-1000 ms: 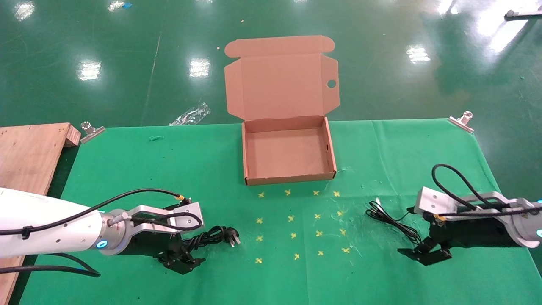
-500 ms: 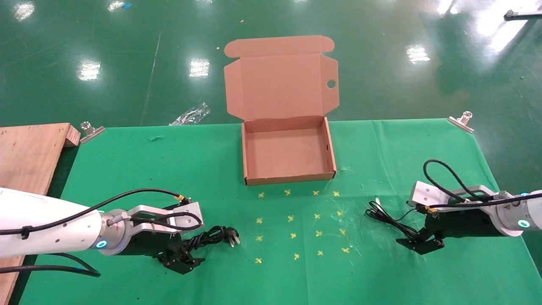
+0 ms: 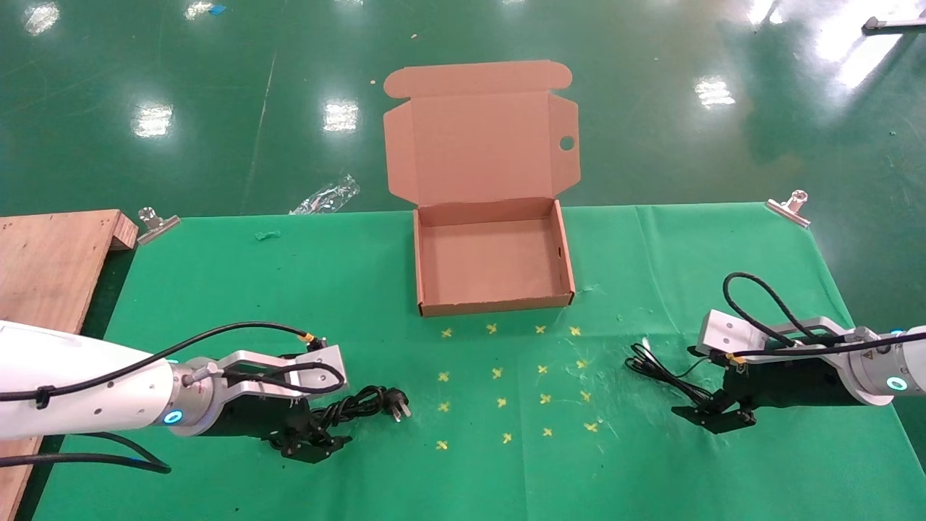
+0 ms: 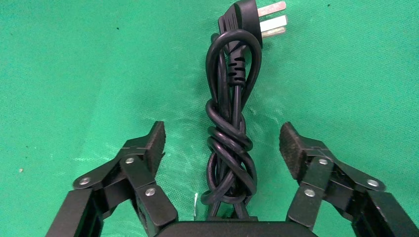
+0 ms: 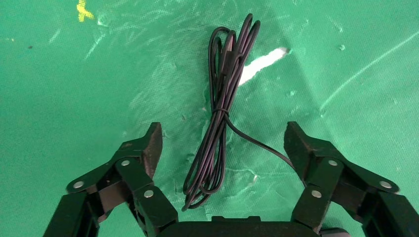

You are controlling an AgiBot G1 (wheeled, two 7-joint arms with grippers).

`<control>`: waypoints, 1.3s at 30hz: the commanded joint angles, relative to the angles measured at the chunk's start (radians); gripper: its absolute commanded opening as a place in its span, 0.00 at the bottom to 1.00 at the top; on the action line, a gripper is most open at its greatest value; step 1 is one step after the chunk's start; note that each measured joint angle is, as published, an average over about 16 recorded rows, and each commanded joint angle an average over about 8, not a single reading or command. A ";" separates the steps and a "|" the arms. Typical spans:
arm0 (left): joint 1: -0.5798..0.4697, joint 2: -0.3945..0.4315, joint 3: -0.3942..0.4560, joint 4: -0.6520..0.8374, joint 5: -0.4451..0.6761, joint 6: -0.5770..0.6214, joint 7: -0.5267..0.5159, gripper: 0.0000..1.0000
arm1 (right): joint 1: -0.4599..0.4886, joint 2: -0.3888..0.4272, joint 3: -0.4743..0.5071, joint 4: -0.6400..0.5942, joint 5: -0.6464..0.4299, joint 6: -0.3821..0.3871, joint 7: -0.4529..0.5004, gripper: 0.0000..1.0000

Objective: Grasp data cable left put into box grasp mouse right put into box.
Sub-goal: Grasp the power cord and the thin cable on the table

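The data cable (image 3: 365, 401) lies coiled on the green cloth, its pronged plug (image 4: 257, 17) pointing toward the table's middle. My left gripper (image 3: 311, 443) is low over its near end and open, one finger on each side of the coil (image 4: 231, 148) without touching it. My right gripper (image 3: 712, 418) is open and straddles the mouse's thin bundled cord (image 5: 217, 143), which runs off under one finger (image 5: 301, 148). The mouse itself is hidden under the right wrist. The open, empty box (image 3: 492, 307) stands at the table's far middle, lid leaning back.
Yellow cross marks (image 3: 506, 383) dot the cloth between the two grippers. A wooden board (image 3: 51, 268) lies off the table's left edge. Metal clips (image 3: 155, 224) (image 3: 790, 205) pin the cloth's far corners. A white scrap (image 5: 259, 64) lies by the cord.
My right gripper has shifted left and slightly away from me, settling over the thin cord bundle. The left gripper and the data cable have hardly moved.
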 commanded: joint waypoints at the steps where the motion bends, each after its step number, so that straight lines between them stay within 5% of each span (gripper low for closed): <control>1: 0.000 0.000 0.000 0.000 0.000 0.000 0.000 0.00 | -0.001 0.001 0.001 0.003 0.002 -0.002 0.001 0.00; 39: -0.044 -0.014 -0.015 0.004 -0.029 0.027 0.020 0.00 | -0.004 0.006 0.004 0.016 0.008 -0.009 0.004 0.00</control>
